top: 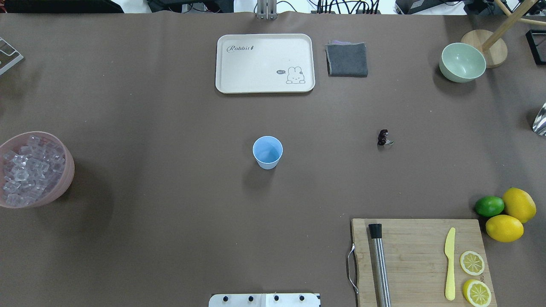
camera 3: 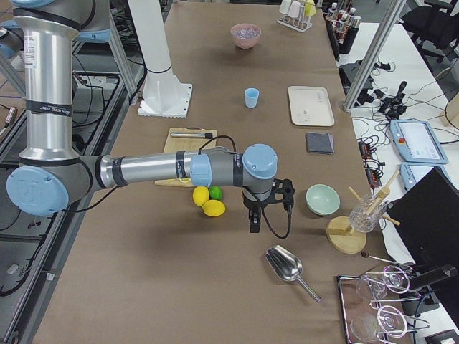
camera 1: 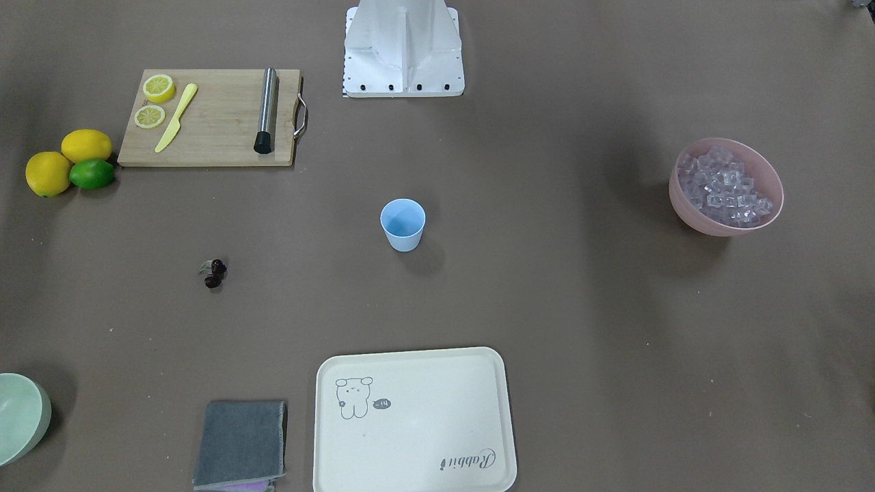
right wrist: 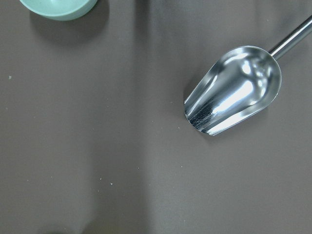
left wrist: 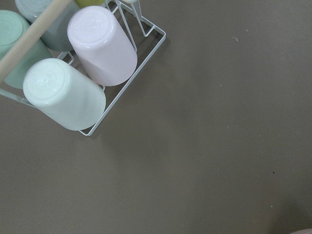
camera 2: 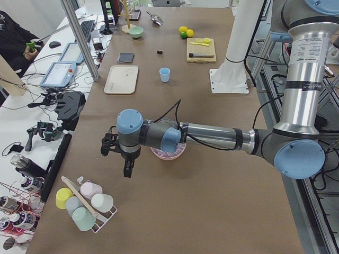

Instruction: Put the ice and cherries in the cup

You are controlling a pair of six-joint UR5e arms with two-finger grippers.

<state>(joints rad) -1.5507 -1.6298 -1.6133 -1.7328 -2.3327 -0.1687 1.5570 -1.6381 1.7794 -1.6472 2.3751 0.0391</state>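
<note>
The light blue cup (top: 267, 152) stands upright at the middle of the brown bench (top: 170, 106), mouth up, touching nothing. Take the overhead view as a clock face centred on the cup.

The cherries (top: 383, 137), a small dark cluster with a grey-green leaf, lie on bare bench at 3 o'clock, well apart from the cup. The ice (top: 23, 170) is heaped in a pink bowl (top: 68, 164) at 9 o'clock, at the view's edge, farther from the cup than the cherries are.

A cream tray (top: 256, 64) lies at 12 o'clock, a folded grey cloth (top: 347, 59) at 1 and a pale green bowl (top: 463, 63) at 2. At 4 o'clock two lemons (top: 504, 228) and a lime (top: 489, 206) sit touching one another. At 5 a wooden board (top: 413, 256) carries a steel rod, a yellow knife and two lemon halves.

Both pincers show only in the side views. The left pincer (camera 2: 127, 170) hangs fingers down out beyond 9 o'clock, past the pink bowl, near pastel tumblers (left wrist: 102, 46) upturned on a wire rack (left wrist: 128, 84). The cup is far down the bench from it. The right pincer (camera 3: 253, 222) hangs out beyond 3 o'clock, near a metal scoop (camera 3: 285, 266), well apart from cherries and cup. I cannot tell whether either pincer is released or clenched.
</note>
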